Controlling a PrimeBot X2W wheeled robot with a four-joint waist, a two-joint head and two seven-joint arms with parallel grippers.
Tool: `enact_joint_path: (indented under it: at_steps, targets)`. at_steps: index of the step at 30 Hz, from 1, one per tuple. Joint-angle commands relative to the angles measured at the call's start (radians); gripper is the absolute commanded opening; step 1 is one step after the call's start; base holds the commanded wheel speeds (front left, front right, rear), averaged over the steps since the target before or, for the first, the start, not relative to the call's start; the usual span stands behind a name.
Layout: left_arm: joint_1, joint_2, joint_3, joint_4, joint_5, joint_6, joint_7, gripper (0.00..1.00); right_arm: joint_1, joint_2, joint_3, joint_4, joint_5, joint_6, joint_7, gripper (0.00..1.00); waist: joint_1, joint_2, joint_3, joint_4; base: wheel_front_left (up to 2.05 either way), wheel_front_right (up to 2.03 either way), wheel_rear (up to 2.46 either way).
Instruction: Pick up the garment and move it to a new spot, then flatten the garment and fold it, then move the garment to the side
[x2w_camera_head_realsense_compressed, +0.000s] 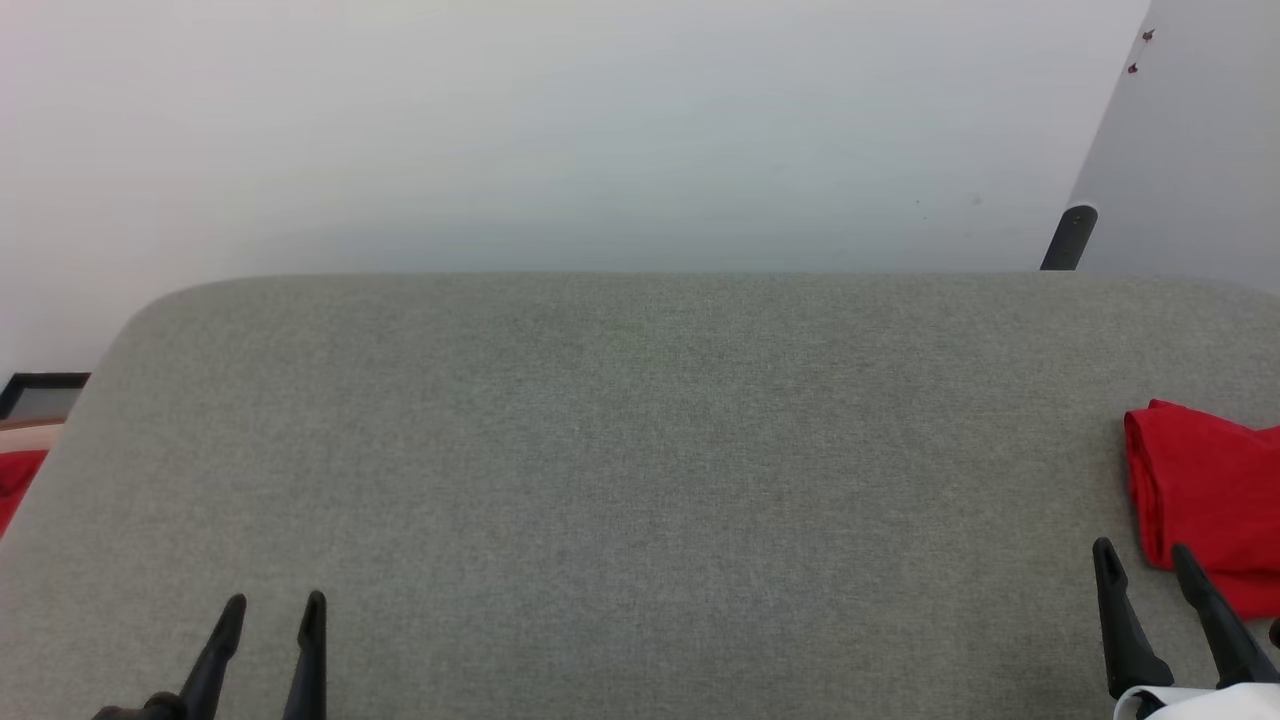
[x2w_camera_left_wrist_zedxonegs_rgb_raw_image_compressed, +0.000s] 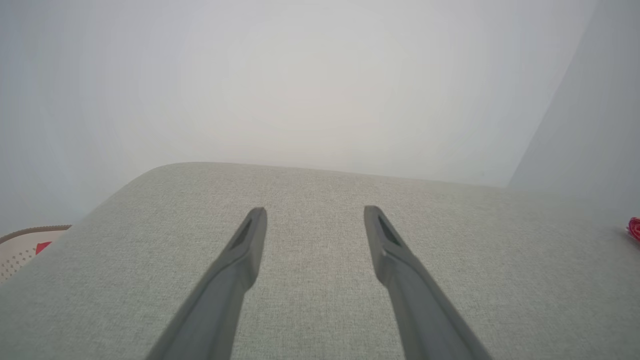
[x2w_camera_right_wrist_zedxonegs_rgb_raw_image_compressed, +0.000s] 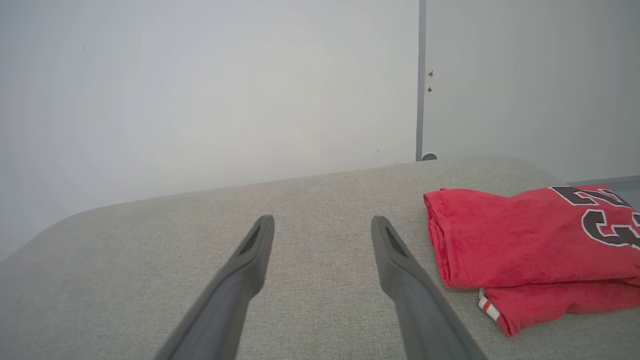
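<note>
The garment (x2w_camera_head_realsense_compressed: 1205, 505) is a red shirt lying folded at the right edge of the grey fabric surface (x2w_camera_head_realsense_compressed: 620, 460). In the right wrist view the garment (x2w_camera_right_wrist_zedxonegs_rgb_raw_image_compressed: 520, 240) shows dark numerals and a bit of red-and-white trim at its lower fold. My right gripper (x2w_camera_head_realsense_compressed: 1145, 552) is open at the lower right, just left of the garment and apart from it; the same gripper (x2w_camera_right_wrist_zedxonegs_rgb_raw_image_compressed: 322, 222) holds nothing. My left gripper (x2w_camera_head_realsense_compressed: 274, 604) is open at the lower left over bare fabric, and its jaws (x2w_camera_left_wrist_zedxonegs_rgb_raw_image_compressed: 315, 212) are empty. A sliver of the garment (x2w_camera_left_wrist_zedxonegs_rgb_raw_image_compressed: 635, 227) shows at the far right.
A pale wall stands behind the grey surface. A dark post (x2w_camera_head_realsense_compressed: 1068, 238) rises at the back right beside a grey panel. Past the left edge lie something red (x2w_camera_head_realsense_compressed: 15, 480) and a pale perforated basket (x2w_camera_left_wrist_zedxonegs_rgb_raw_image_compressed: 22, 247).
</note>
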Motion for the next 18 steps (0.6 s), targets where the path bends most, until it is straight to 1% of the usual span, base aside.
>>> enact_joint_path:
  at_steps: [1,9,18]
  targets:
    - [0.010,0.001,0.000,-0.002,-0.005,0.005,-0.001,1.00,0.008,0.003,0.000,-0.005,-0.005,-0.001,0.003,1.00,0.0000,0.0000,-0.001,-0.001,0.00,0.00,0.00]
    - [0.010,0.007,-0.006,-0.004,-0.011,0.007,0.004,1.00,0.014,0.008,-0.004,-0.019,-0.008,-0.001,0.005,1.00,0.0000,0.0000,-0.007,-0.002,0.00,0.00,0.00]
    - [-0.001,0.012,-0.009,0.000,-0.016,0.011,0.002,1.00,0.021,0.017,-0.015,-0.031,-0.037,-0.001,-0.041,1.00,0.0000,0.0000,-0.006,0.000,0.00,0.00,0.00]
